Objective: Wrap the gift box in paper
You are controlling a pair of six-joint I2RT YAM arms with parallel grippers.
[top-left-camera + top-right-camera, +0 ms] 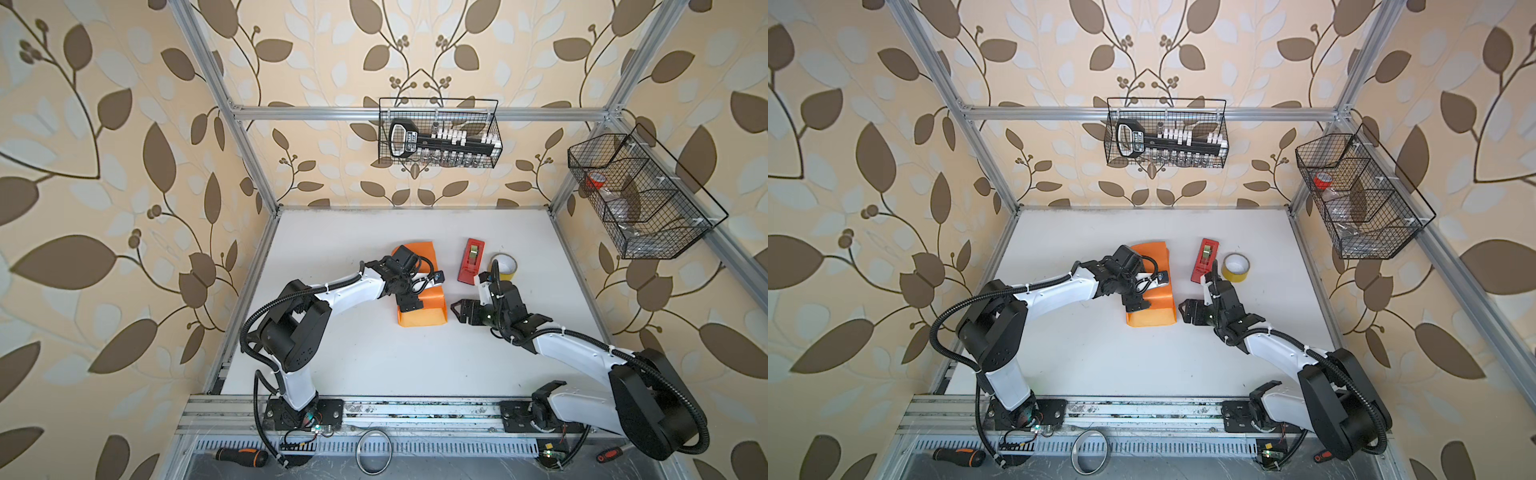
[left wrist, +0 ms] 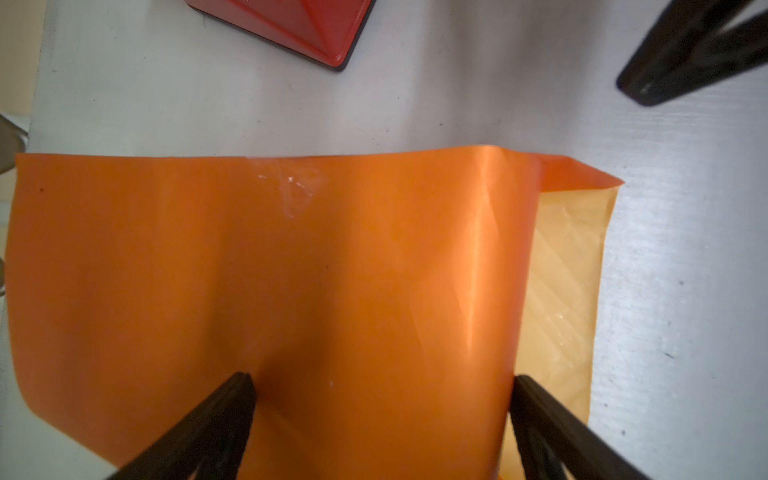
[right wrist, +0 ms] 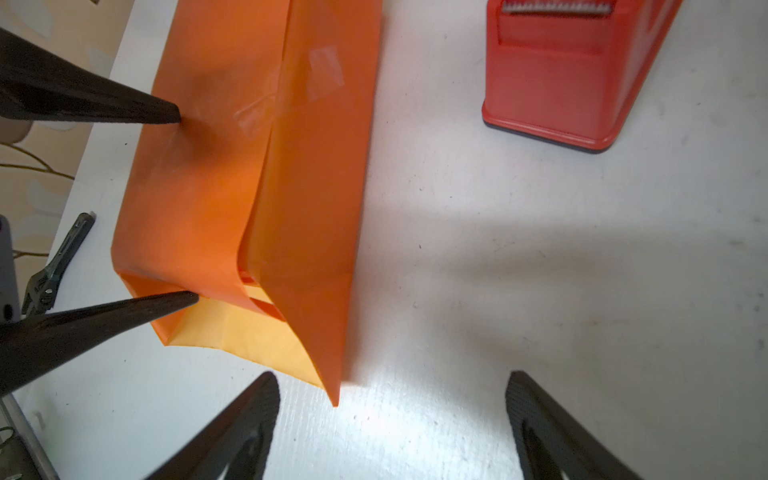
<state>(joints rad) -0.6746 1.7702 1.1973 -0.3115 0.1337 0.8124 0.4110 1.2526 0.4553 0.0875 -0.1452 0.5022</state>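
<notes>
The paper (image 1: 422, 318) (image 1: 1152, 318) is folded into a flat orange tube on the white table, with its yellow-tan inside showing at the near open end (image 3: 249, 336). Clear tape (image 3: 324, 70) crosses its overlapping seam. The gift box is hidden under the paper. My left gripper (image 1: 408, 306) (image 2: 382, 378) is open, its spread fingertips (image 3: 178, 116) resting on top of the wrapped part. To the right of the tube's near end, my right gripper (image 1: 457, 311) (image 3: 392, 376) is open over bare table, holding nothing.
A red tape dispenser (image 1: 471, 261) (image 3: 557, 83) and a yellow tape roll (image 1: 505, 266) stand right of the paper, just behind my right wrist. Wire baskets (image 1: 440, 133) (image 1: 640, 195) hang on the frame. A screwdriver (image 1: 241, 456) lies below the front rail.
</notes>
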